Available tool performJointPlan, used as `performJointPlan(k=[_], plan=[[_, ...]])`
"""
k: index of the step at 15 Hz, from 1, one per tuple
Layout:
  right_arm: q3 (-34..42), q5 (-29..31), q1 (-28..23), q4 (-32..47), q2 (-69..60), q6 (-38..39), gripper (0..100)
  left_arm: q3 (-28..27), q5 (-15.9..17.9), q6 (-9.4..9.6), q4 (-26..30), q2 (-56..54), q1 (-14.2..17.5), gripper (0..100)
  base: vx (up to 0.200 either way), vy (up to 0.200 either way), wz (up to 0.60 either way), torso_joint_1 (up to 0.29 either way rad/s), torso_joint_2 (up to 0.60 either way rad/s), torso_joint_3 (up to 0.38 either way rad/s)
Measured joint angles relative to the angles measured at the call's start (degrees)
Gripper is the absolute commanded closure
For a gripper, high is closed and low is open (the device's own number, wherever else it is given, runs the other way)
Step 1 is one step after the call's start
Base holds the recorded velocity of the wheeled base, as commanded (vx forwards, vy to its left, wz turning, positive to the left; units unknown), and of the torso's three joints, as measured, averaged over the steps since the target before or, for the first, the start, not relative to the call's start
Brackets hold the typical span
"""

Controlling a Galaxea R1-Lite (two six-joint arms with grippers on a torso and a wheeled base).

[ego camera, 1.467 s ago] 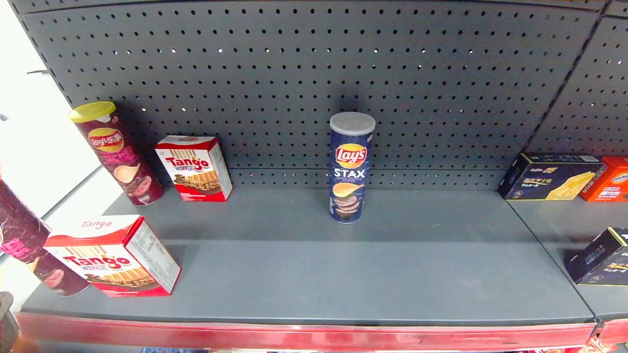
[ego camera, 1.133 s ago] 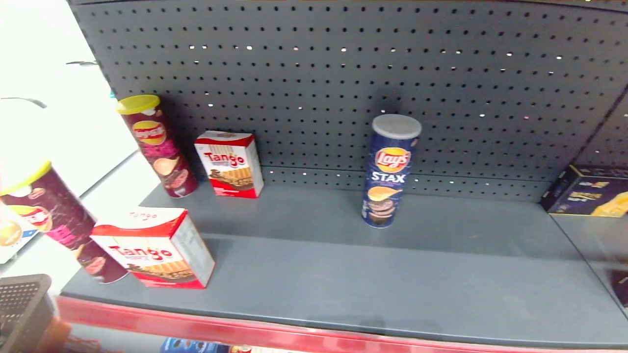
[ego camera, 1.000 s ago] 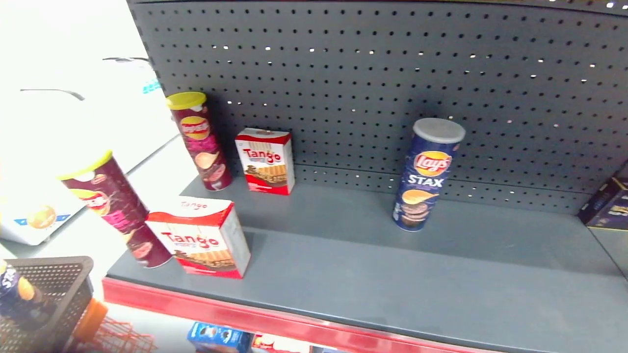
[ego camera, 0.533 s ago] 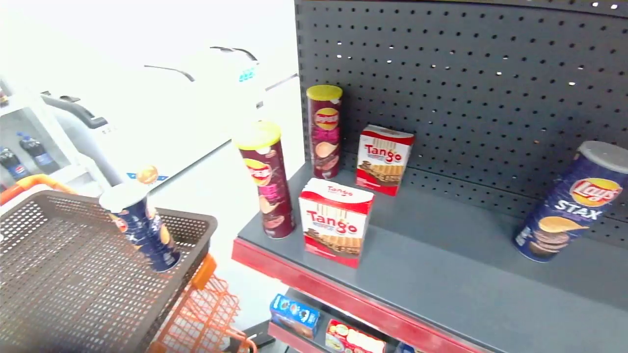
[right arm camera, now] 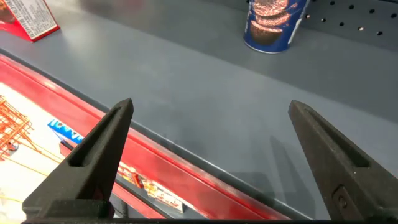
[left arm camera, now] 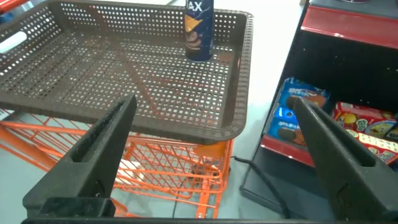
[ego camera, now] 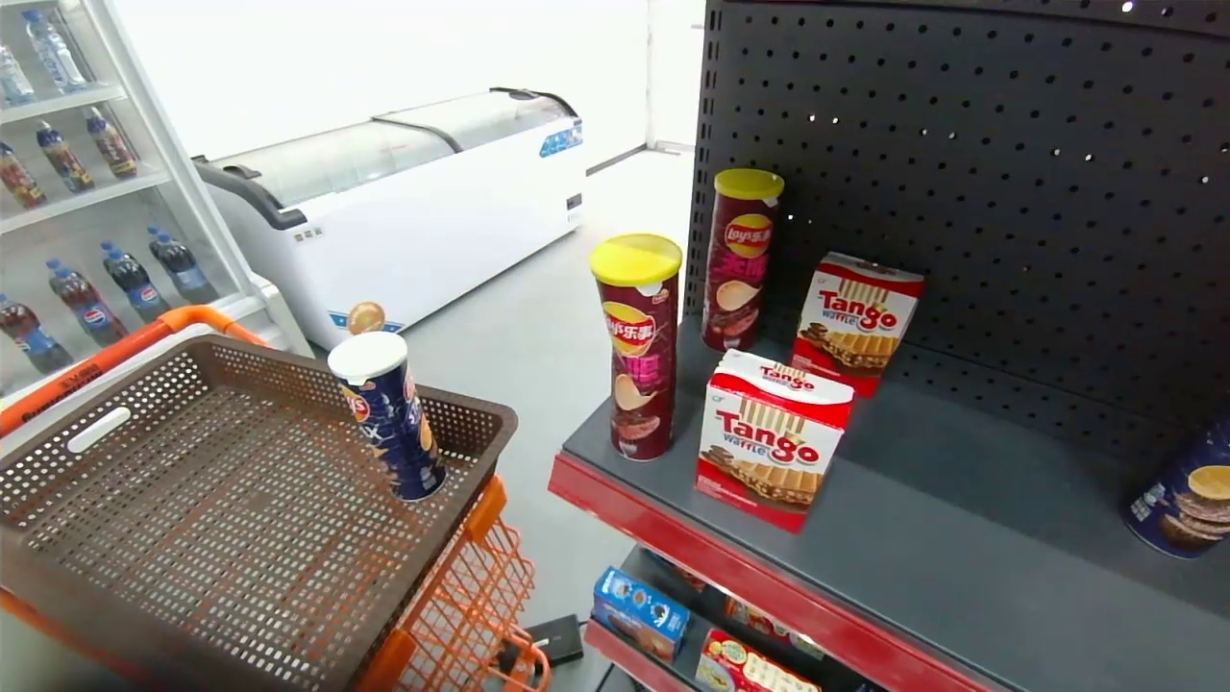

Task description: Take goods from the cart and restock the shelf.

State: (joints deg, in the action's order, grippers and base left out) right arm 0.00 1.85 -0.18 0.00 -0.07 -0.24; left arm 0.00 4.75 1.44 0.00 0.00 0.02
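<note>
The step in hand looks like the fetch: a fresh item has to come out of the cart before anything more goes on the shelf (ego camera: 961, 548).

The left jaws are spread wide and empty, low and short of the near edge of the brown basket (left arm camera: 239, 118) that sits on the orange cart (ego camera: 461, 596). The task's thing, a dark blue chip can (ego camera: 389, 418), stands upright well ahead of these jaws, at the basket's far side close to its corner nearest the shelf, apart from them.

The right jaws are also spread wide and hold nothing. They hang over the front part of the shelf, with a second blue chip can (right arm camera: 272, 25) standing ahead of them near the back panel.

Next move, as I judge it: carry the left jaws forward over the basket rim, level them with the can's middle, one finger on each side, then close. The can is tall and narrow, so a nudge could tip it; approach square. Open shelf floor between the front wafer box (ego camera: 769, 437) and the shelved can offers a likely spot.
</note>
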Motion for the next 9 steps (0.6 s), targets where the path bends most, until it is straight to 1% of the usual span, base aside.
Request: performJointPlan(k=[5, 7, 9], plan=[[0.0, 0.0, 0.02, 0.0, 0.0, 0.02, 0, 0.0, -0.33, -0.1, -0.02, 0.0, 0.07, 0, 0.0, 0.0, 0.0, 0.0, 0.0, 0.0], [0.0, 0.0, 0.02, 0.0, 0.0, 0.0, 0, -0.44, -0.85, 0.3, 0.24, 0.05, 0.09, 0, 0.0, 0.0, 0.0, 0.0, 0.0, 0.0], [0.0, 0.0, 0.02, 0.0, 0.0, 0.0, 0, -4.01, -0.93, 0.77, 1.63, 2.06, 0.0, 0, 0.0, 0.0, 0.0, 0.0, 0.0, 0.0]])
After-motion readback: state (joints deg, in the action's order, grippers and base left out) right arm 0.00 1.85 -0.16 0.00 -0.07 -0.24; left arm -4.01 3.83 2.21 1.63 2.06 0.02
